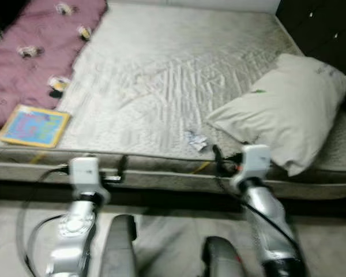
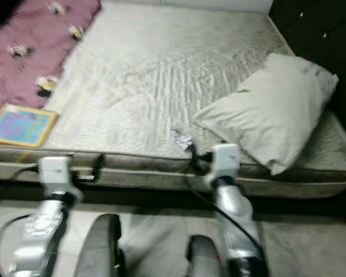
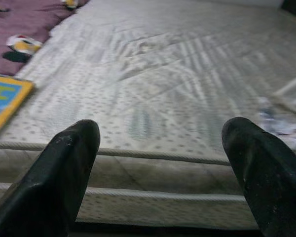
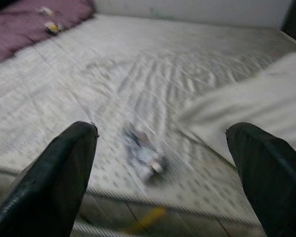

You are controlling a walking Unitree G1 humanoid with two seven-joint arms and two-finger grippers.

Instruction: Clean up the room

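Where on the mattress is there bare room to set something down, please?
The widest bare patch is the middle of the mattress, between the purple blanket and the pillow. The near edge is more crowded: a colourful book at the left, a crumpled wrapper beside the pillow.

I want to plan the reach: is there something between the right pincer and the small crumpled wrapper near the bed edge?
Nothing visible stands in the way. The right pincer is open at the mattress edge, and the wrapper lies on bare mattress straight ahead between its fingers. The pillow lies beside the wrapper, toward the robot's right, not across the path.
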